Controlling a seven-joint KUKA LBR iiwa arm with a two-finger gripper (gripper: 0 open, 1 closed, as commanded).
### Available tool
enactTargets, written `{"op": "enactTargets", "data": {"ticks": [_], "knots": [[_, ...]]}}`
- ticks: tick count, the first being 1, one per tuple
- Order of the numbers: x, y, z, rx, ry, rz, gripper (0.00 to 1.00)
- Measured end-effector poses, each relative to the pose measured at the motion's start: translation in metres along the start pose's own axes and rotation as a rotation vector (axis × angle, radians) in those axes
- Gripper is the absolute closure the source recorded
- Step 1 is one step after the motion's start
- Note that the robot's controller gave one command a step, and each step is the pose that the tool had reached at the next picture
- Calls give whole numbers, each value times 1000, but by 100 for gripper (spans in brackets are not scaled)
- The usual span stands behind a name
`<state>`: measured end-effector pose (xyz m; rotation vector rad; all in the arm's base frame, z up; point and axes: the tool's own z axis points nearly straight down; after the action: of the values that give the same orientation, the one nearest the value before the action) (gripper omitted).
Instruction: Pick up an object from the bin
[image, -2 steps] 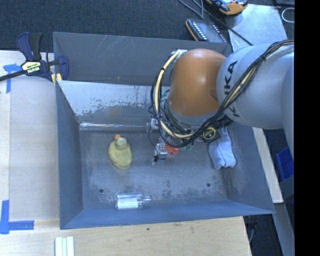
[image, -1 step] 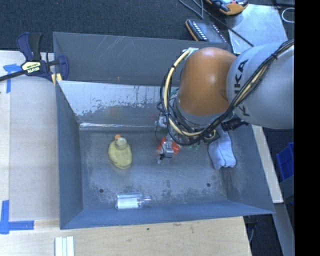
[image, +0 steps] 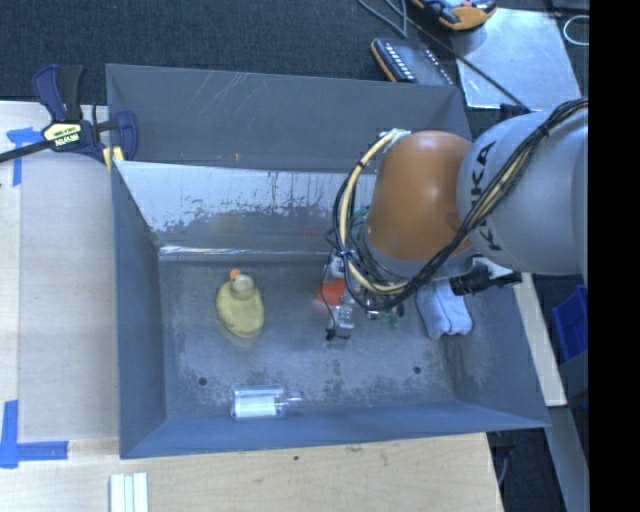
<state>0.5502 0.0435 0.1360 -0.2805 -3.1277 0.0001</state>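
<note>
– Clear plastic, front of the bin (image: 140, 330). What is it?

– Small see-through vial (image: 262, 403), lying on its side on the floor, close to the front wall, a bit left of ctr. Nothing touching it.

– Next one back?

– Yellow thing (image: 240, 308), rounded, squat, w/ a small orange top. Left half of the floor, about mid-depth, well apart from the vial. Stands alone.

– And the gripper?

– The gripper (image: 340, 328) is down low over the floor, right of ctr, approx level w/ the yellow thing but well apart from it. Tip points at the floor; can't tell if it touches.

– Open or closed?

– Can't tell, the tip is too small and dark vs. the floor.

– Anything at it?

– Small red-orange thing (image: 331, 294), right beside the gripper on its far-left side, mid-floor. Can't tell if it's gripped or just next to it. That's the nearest obj.

– Right side?

– White lumpy thing (image: 445, 313) by the right wall, near the gripper but apart, partly under the arm (image: 535, 200).

– Further back?

– Orange cover (image: 420, 195) on the wrist, big and rounded, w/ yellow and black cables (image: 350, 190) looped round its left side. The silver arm comes in from the right, over the rim. Behind all that, the scuffed back wall.
</note>
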Motion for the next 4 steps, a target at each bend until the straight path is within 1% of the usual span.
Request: {"op": "enactTargets", "data": {"ticks": [1, 2, 3, 4], "knots": [[-33, -27, 22, -1, -10, -30, 0], [-43, -19, 34, -1, -7, 43, 100], [-43, -19, 34, -2, -7, 43, 100], [-35, -35, -60, -1, -5, 47, 100]]}}
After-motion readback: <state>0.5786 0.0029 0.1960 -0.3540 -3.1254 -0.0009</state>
